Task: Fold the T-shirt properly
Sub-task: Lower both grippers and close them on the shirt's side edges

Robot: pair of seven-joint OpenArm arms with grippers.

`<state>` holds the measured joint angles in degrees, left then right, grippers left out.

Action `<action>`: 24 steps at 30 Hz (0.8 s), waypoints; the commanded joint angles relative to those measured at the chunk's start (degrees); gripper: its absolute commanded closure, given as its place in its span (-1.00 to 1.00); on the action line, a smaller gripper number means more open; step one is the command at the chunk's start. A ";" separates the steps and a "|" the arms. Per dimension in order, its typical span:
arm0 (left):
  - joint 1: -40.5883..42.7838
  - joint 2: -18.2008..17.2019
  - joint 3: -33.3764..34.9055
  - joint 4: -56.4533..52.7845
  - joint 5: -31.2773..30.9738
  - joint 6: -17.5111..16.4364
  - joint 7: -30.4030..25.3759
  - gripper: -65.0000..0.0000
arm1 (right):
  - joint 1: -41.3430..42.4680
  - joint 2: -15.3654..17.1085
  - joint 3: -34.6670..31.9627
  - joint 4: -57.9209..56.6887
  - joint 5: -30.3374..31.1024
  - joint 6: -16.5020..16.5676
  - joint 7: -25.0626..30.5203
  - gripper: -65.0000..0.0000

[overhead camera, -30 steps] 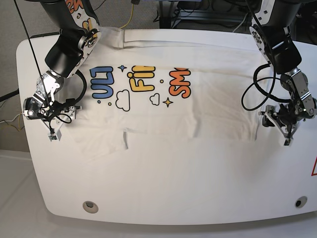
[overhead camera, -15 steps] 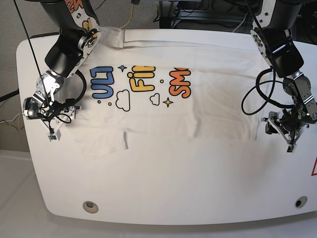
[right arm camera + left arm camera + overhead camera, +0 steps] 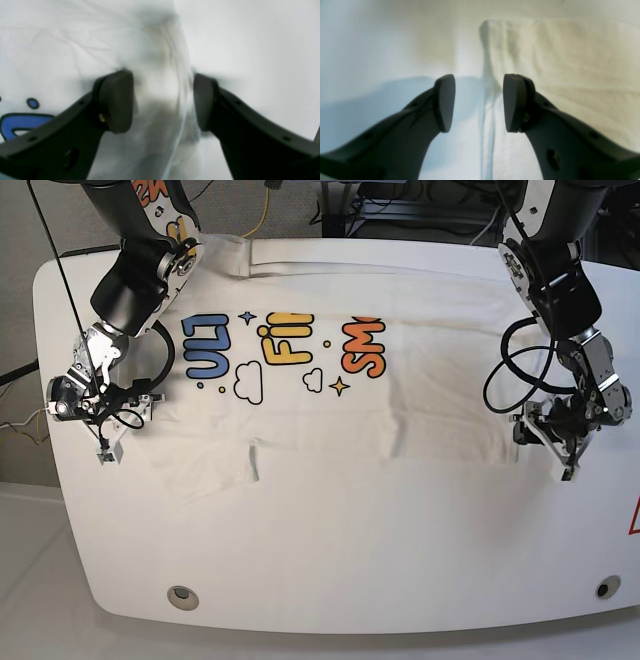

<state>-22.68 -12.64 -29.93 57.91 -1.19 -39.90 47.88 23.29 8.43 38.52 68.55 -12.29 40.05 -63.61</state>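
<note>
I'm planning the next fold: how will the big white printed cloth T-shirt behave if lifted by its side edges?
The white printed cloth T-shirt will probably drape limply: it lies flat, creased and already folded over on the white table. It looks thin and light. Lifted at both sides, its middle would likely sag.

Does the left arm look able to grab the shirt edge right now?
Probably yes: the left tool is open, straddling the shirt edge on the table, with nothing between.
</note>
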 commanded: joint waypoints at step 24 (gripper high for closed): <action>-0.22 1.00 -0.18 -0.02 -0.79 -0.10 -3.97 0.10 | 0.84 0.94 -0.15 0.94 0.47 -0.05 0.45 -0.20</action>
<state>-21.76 -11.05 -30.02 57.08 -1.30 -39.90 45.34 22.63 8.43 38.54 68.55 -12.21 40.07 -63.59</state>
